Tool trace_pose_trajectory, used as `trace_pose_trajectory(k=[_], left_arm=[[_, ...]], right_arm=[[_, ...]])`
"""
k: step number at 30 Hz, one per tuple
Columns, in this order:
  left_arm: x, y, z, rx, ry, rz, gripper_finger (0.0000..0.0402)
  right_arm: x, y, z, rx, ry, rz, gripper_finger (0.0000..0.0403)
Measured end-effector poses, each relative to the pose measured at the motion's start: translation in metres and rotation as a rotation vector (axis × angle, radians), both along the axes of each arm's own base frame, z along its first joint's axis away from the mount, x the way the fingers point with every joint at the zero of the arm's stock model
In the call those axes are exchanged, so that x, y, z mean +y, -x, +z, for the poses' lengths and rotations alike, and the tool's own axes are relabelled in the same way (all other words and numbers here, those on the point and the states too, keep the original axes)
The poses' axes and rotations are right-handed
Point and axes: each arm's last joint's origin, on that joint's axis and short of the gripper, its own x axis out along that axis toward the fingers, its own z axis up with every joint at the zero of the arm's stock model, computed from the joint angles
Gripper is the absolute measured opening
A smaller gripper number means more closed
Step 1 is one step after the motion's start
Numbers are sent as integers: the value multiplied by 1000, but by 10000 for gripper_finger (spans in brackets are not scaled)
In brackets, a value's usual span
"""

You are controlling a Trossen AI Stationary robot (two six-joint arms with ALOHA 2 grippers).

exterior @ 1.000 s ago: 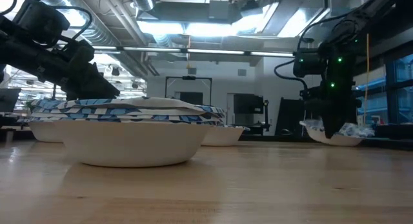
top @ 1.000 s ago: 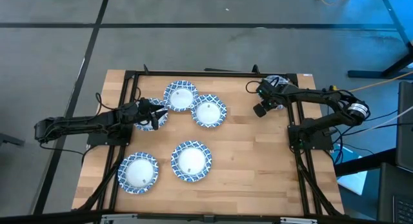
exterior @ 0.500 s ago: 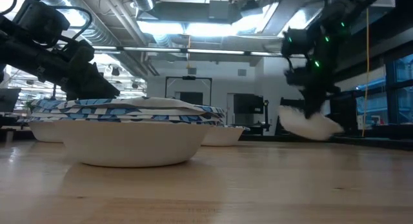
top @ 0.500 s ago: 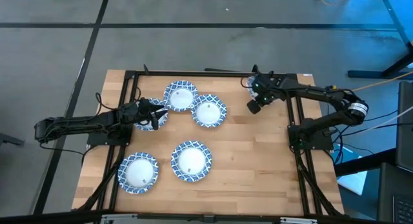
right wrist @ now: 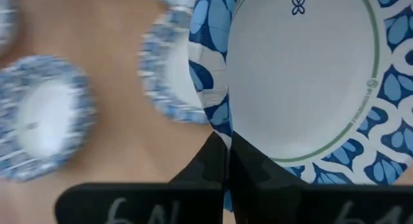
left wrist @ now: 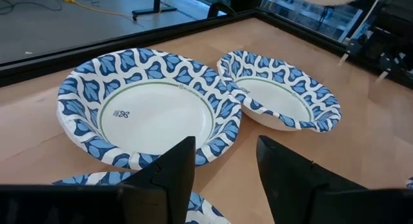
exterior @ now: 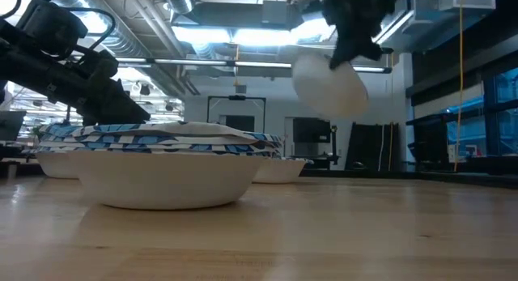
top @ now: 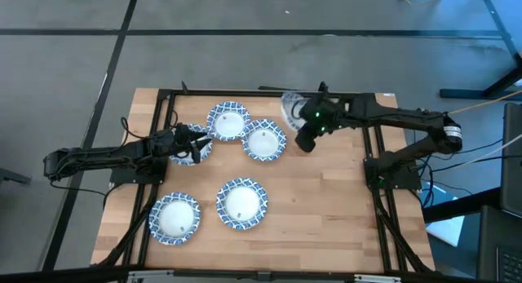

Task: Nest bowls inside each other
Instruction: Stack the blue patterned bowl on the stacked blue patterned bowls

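Five blue-and-white patterned bowls rest on their bases on the table: two at the far middle [top: 227,121] [top: 264,140], one under my left gripper [top: 186,148], and two at the near side [top: 241,203] [top: 174,218]. My left gripper [top: 200,142] [left wrist: 224,175] hangs open just above the rim of the left bowl, facing the two far bowls [left wrist: 148,114] [left wrist: 281,98]. My right gripper [top: 302,118] [right wrist: 226,161] is shut on a sixth bowl [top: 291,103] [exterior: 330,85], held in the air right of the far pair. My right gripper pinches the bowl's patterned rim [right wrist: 218,130] between its two fingers, one on the inner face and one on the outer. The bowl is lifted clear of the table and tilted, its white underside [exterior: 328,87] turned toward the near edge.
Black frame rails run along the table's left [top: 160,144], right [top: 373,165] and far edges. Bare wood lies between the bowls and the right rail [top: 326,193]. The nearest bowl [exterior: 158,163] fills the left of the low view.
My right gripper has risen from the table's far right corner and moved toward the left, carrying its bowl off the table and up into the air, near the far pair of bowls. The bowl has tipped as it rose.
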Motion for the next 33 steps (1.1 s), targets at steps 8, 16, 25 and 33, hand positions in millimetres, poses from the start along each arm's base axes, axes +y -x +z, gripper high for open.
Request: trace_pose_trajectory(k=[8,16,25,33], left_arm=[[0,0,0,0,-1,0,160],[0,0,-1,20,-8,-5,160],[0,0,-1,48,-54,-24,160],[-1,0,-1,48,-46,-47,160]], right_arm=[[59,-55,11,-2,-27,202,5],[109,-112,3,48,-68,366,5],[167,-152,-17,110,-144,459,5],[197,-162,-32,138,-191,435,6]])
